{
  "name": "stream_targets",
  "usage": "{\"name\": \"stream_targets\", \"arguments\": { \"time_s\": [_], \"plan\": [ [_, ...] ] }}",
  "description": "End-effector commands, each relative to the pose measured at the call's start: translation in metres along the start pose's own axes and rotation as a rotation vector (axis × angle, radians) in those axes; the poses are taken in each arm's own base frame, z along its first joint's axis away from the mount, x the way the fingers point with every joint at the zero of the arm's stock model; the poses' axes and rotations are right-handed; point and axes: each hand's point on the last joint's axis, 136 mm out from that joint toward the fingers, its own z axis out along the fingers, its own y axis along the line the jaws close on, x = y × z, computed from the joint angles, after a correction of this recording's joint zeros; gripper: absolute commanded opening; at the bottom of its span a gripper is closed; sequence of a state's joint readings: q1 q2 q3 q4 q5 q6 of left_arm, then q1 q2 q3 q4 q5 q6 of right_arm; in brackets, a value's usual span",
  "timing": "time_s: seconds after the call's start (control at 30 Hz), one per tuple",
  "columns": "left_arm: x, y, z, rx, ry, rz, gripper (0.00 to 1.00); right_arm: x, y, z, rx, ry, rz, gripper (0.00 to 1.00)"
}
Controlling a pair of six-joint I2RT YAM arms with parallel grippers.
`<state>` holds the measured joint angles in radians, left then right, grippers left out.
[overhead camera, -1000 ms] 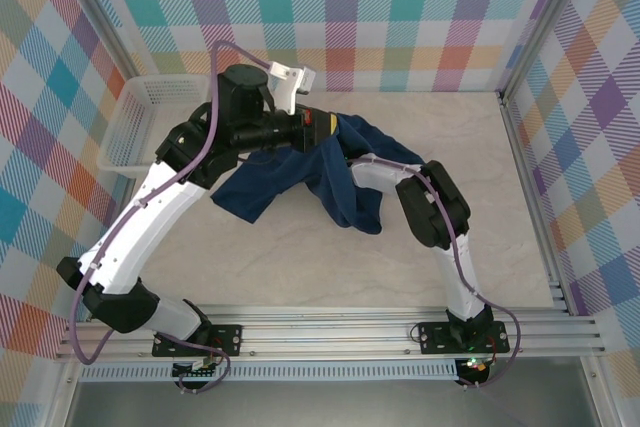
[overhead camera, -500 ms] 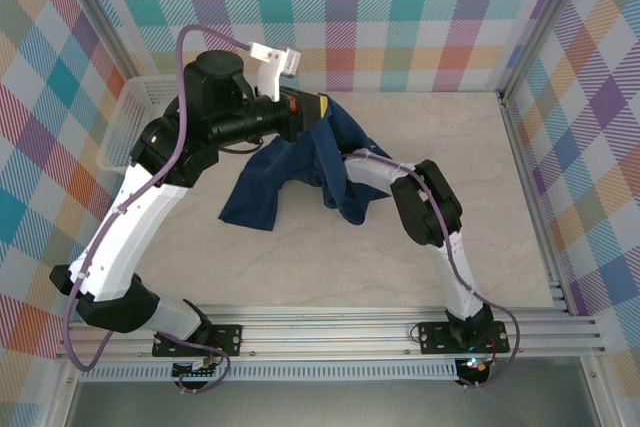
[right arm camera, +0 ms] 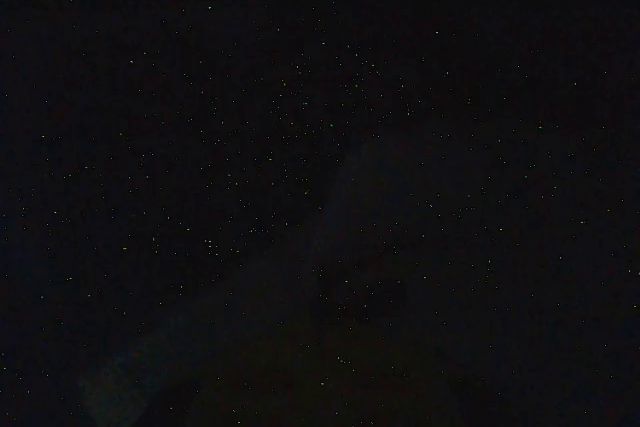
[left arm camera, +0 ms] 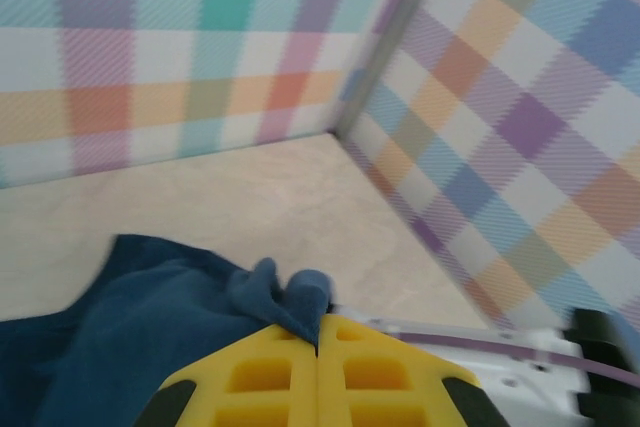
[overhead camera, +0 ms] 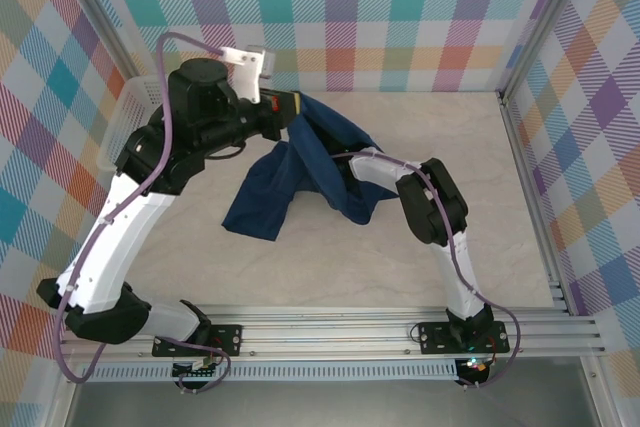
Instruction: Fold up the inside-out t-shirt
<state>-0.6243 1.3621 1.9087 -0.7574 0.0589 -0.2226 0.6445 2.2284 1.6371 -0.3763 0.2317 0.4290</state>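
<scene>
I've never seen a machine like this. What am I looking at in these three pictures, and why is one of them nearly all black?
These are two robot arms bolted at the near edge of a table. The wide picture comes from a fixed camera above and behind them. The other two come from small cameras, one on each arm's wrist. There is a dark navy t-shirt, and at the far left stands a white mesh basket. The left gripper, a pair of yellow fingers, is shut on a bunch of the shirt's cloth and holds it up, with the rest hanging down to the table. The right arm reaches in under the cloth, which covers its tip. That is probably why its wrist picture is nearly black: cloth seems to lie over the lens.
</scene>
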Motion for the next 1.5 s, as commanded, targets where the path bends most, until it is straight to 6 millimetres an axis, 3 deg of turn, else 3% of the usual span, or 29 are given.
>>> {"name": "stream_targets", "arguments": {
  "time_s": [0.0, 0.2, 0.4, 0.47, 0.6, 0.73, 0.83, 0.93, 1.03, 1.27, 1.37, 1.47],
  "plan": [
    [-0.013, 0.048, -0.012, -0.201, -0.093, -0.023, 0.0, 0.049, -0.003, -0.001, -0.046, 0.157, -0.065, 0.0],
    [0.009, 0.14, 0.008, -0.473, -0.042, -0.096, 0.0, 0.039, 0.019, -0.054, -0.222, 0.086, -0.113, 0.0],
    [0.057, 0.241, 0.044, -0.676, 0.09, -0.209, 0.0, 0.018, 0.038, -0.118, -0.375, -0.028, -0.139, 0.0],
    [0.077, 0.259, 0.062, -0.689, 0.142, -0.229, 0.0, 0.006, 0.052, -0.14, -0.451, -0.071, -0.139, 0.0],
    [0.113, 0.267, 0.101, -0.62, 0.237, -0.289, 0.0, -0.019, 0.081, -0.177, -0.619, -0.148, -0.154, 0.0],
    [0.121, 0.277, 0.121, -0.603, 0.282, -0.321, 0.0, -0.011, 0.076, -0.163, -0.557, -0.085, -0.157, 0.0],
    [0.118, 0.303, 0.124, -0.649, 0.268, -0.351, 0.0, 0.01, 0.068, -0.152, -0.545, -0.054, -0.174, 0.0],
    [0.129, 0.332, 0.129, -0.698, 0.318, -0.384, 0.0, 0.018, 0.066, -0.159, -0.564, -0.077, -0.205, 0.0],
    [0.151, 0.333, 0.143, -0.664, 0.379, -0.393, 0.0, -0.002, 0.068, -0.182, -0.586, -0.181, -0.212, 0.0],
    [0.222, 0.276, 0.162, -0.455, 0.417, -0.46, 0.0, -0.091, 0.092, -0.254, -0.735, -0.466, -0.141, 0.0],
    [0.242, 0.27, 0.163, -0.442, 0.456, -0.463, 0.0, -0.119, 0.094, -0.291, -0.78, -0.577, -0.131, 0.0],
    [0.246, 0.264, 0.16, -0.409, 0.434, -0.478, 0.0, -0.139, 0.09, -0.318, -0.784, -0.665, -0.116, 0.0]
  ]
}}
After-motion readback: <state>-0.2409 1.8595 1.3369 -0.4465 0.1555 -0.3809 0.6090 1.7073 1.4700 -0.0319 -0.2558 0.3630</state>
